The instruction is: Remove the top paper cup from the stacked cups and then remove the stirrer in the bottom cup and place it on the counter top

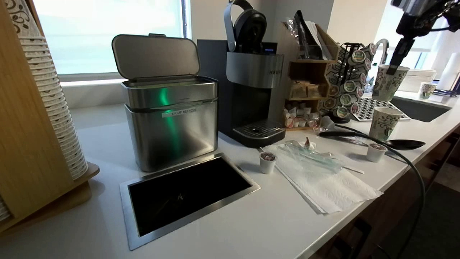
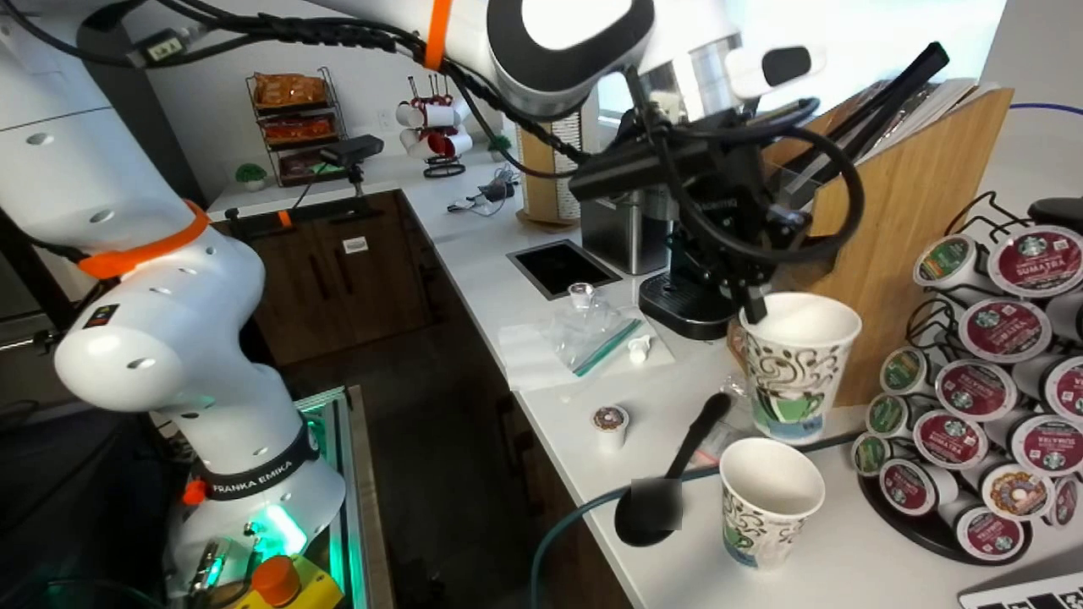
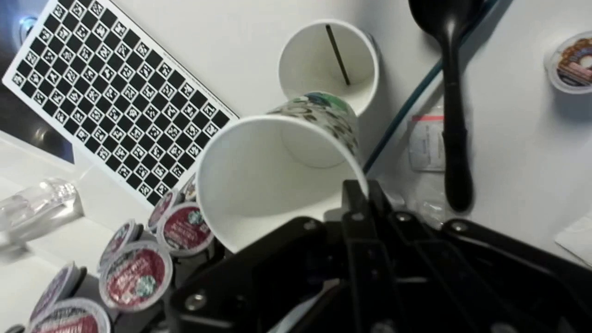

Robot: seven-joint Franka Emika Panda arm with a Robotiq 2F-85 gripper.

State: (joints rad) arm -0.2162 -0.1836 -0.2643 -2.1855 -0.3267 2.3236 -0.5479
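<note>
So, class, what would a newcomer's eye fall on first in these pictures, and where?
Probably the paper cup, pinched at its rim by the gripper and held above the counter top. A matching cup stands on the counter top, a dark stirrer inside it in the wrist view. The white robot arm dominates the left of an exterior view.

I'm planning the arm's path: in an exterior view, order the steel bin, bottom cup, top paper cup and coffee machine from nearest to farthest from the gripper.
1. Top paper cup: held at its rim by the gripper.
2. Bottom cup: standing lower, on the counter top.
3. Coffee machine: well left of the gripper in an exterior view.
4. Steel bin: left of the coffee machine.
</note>
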